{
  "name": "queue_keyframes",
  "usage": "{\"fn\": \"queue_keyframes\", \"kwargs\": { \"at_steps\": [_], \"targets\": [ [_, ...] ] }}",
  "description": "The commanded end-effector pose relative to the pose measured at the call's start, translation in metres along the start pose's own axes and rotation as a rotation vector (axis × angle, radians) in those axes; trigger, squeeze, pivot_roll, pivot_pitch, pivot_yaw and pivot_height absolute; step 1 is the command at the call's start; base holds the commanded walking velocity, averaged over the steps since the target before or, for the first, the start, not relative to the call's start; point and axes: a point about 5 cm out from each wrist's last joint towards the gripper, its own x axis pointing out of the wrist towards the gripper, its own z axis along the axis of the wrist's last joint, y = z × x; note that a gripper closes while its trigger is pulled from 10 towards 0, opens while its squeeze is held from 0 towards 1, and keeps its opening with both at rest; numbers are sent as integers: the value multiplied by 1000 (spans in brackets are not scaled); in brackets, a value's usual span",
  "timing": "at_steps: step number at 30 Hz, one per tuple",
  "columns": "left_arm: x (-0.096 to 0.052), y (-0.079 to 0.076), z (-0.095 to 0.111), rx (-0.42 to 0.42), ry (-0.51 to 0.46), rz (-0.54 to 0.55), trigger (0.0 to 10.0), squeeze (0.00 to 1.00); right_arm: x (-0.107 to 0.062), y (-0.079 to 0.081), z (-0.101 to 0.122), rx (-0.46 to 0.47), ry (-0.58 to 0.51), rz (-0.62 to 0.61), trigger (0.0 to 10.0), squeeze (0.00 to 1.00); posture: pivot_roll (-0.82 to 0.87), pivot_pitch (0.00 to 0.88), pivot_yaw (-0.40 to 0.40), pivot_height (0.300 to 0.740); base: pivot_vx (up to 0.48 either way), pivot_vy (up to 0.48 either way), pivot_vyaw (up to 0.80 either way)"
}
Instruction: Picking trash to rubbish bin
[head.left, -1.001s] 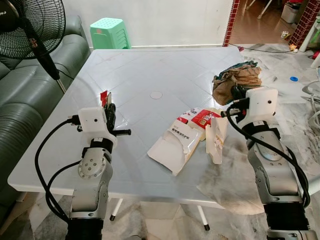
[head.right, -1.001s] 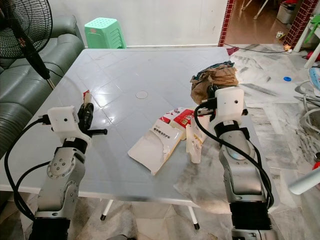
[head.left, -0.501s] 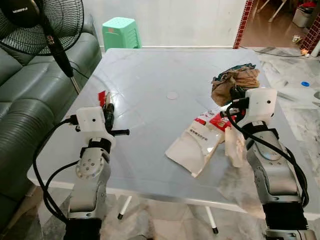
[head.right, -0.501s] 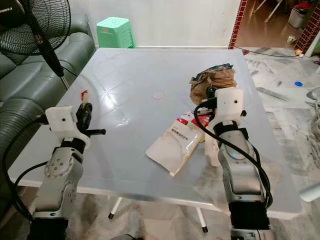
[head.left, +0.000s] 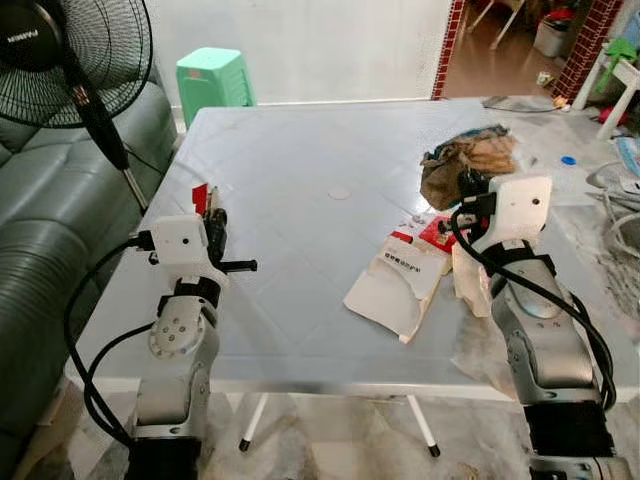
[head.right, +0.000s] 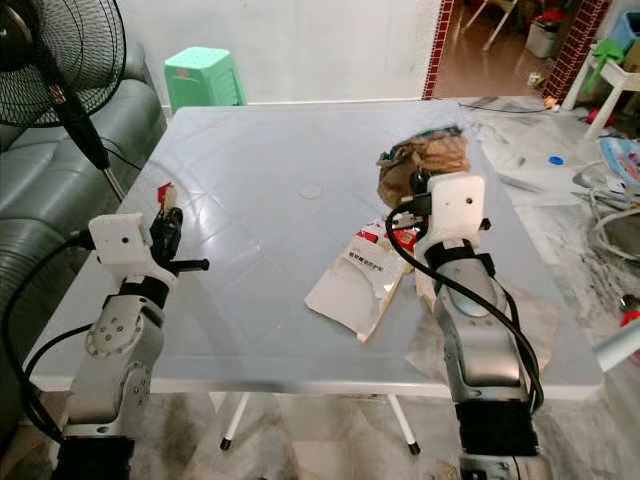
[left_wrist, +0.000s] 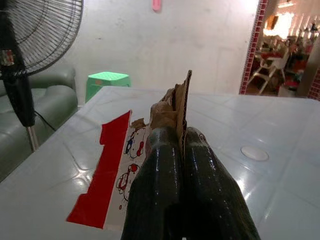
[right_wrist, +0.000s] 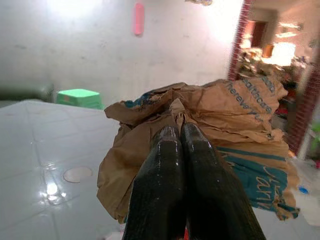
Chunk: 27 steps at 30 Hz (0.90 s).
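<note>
The camera and both grippers had shifted; left gripper (left_wrist: 181, 145) pinched a cardboard scrap (left_wrist: 183, 97), right gripper (right_wrist: 180, 137) pinched the crumpled brown paper bag (right_wrist: 225, 130) above the table (head.left: 300, 170), either liable to slip while walking.

Both silver arms are raised, forearms reaching forward, over the near table edge; the left gripper (left_wrist: 181, 142) and right gripper (right_wrist: 180, 131) each have fingers pressed together, pinching scraps.

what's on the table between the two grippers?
In the left eye view, bare table runs from the left gripper to a torn white packet near the right gripper.
</note>
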Motion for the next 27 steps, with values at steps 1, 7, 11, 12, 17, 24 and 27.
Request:
{"fn": "queue_keyframes", "kwargs": {
  "at_steps": [1,7,11,12,17,24,27],
  "targets": [
    [0,1,2,6,-4,-2,0,0,0,2,1,6,0,-1,0,0,-29,43,62,740,0,337,0],
    [0,0,2,10,0,-5,0,0,0,1,1,5,0,-4,0,0,-30,48,63,740,0,276,0],
    [0,-2,3,9,-3,-10,275,0,0,1,2,5,0,-4,0,0,-30,50,64,740,0,0,0],
    [0,-4,3,4,-3,-16,1059,0,0,1,2,5,0,-4,0,0,-30,51,64,740,0,0,0],
    [0,-7,3,-3,-2,-29,1333,0,0,1,2,4,2,-5,0,0,-32,54,64,740,0,0,0],
    [-1,-9,2,-7,1,-38,1216,0,0,0,1,3,4,-6,0,0,-34,56,64,740,0,0,0],
    [-1,-9,2,-8,2,-40,1294,0,0,1,1,1,6,-4,0,0,-34,56,64,740,0,0,0]
  ]
}}
